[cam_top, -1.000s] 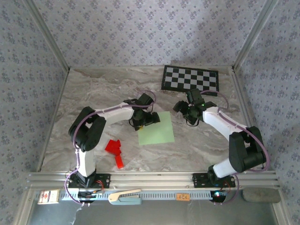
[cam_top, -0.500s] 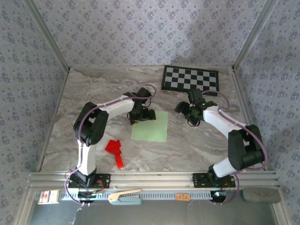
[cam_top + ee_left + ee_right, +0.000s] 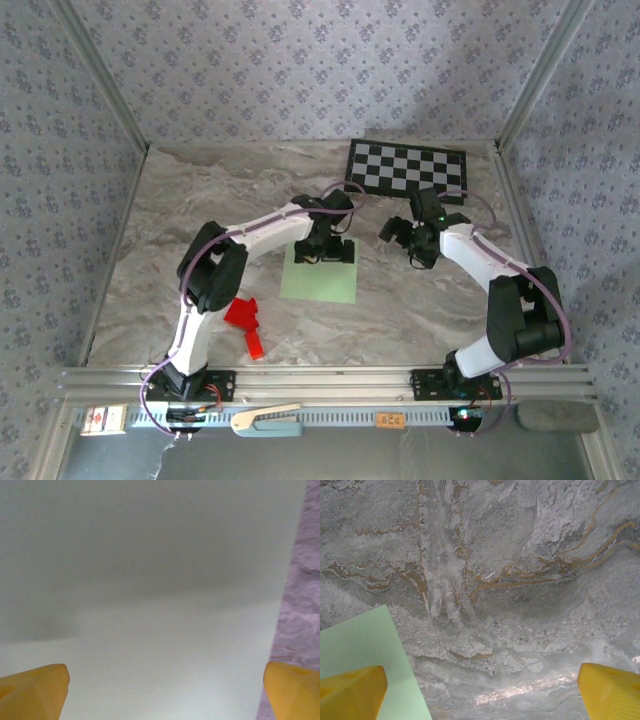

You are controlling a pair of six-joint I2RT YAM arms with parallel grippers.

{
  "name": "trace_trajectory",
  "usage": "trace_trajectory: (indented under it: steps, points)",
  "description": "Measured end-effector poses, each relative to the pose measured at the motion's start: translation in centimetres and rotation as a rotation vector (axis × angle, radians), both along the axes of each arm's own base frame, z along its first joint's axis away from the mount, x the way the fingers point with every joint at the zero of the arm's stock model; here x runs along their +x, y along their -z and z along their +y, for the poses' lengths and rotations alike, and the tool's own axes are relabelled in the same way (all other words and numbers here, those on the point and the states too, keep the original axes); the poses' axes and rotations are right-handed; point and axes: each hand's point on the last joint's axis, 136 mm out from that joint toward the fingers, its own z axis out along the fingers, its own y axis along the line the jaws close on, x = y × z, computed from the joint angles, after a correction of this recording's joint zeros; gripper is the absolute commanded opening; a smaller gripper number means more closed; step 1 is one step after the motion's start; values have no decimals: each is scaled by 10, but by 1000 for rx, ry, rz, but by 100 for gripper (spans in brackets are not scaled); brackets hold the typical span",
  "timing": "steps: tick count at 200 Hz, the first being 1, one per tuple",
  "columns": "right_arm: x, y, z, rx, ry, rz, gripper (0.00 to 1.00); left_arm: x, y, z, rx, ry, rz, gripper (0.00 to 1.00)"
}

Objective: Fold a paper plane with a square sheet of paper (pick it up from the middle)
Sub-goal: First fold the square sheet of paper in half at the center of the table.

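The square sheet of paper (image 3: pixel 318 278), pale green, lies flat and unfolded on the marble table near the middle. My left gripper (image 3: pixel 328 248) hangs low over the sheet's far part, open. In the left wrist view the sheet (image 3: pixel 150 590) spreads under the gripper (image 3: pixel 162 695), whose yellow fingertips (image 3: pixel 32 692) stand wide apart with nothing between them. My right gripper (image 3: pixel 415 245) is open over bare marble, just right of the sheet. In the right wrist view a corner of the sheet (image 3: pixel 362 640) lies beside the left finger of that gripper (image 3: pixel 480 692).
A black-and-white checkerboard (image 3: pixel 405 168) lies at the back right of the table (image 3: pixel 200 200). A small bright red paper shape (image 3: pixel 245 318) sits at the front left of the sheet. Patterned walls close in three sides, and a metal rail (image 3: pixel 320 380) runs along the near edge.
The sheet slid a little left and squared up early on. My left gripper moved right over the sheet's far edge. My right gripper drifted slightly right and back. Both jaws opened wider.
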Motion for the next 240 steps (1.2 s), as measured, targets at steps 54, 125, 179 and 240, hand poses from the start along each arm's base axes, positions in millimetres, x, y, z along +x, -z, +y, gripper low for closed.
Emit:
trace_trajectory:
  steps: [54, 125, 179, 240]
  points:
    - [2, 0, -6, -20, -17, -11, 100, 1, 17, 11, 96, -4, 21, 95]
    - [5, -2, -5, -4, -17, -21, 100, 5, 25, 15, 136, 1, 10, 87]
    - [5, -2, -5, 5, -17, -19, 99, 6, 25, 16, 139, 4, 6, 84]
    - [6, -2, -5, 7, -17, -22, 98, 6, 26, 15, 136, 4, 4, 81]
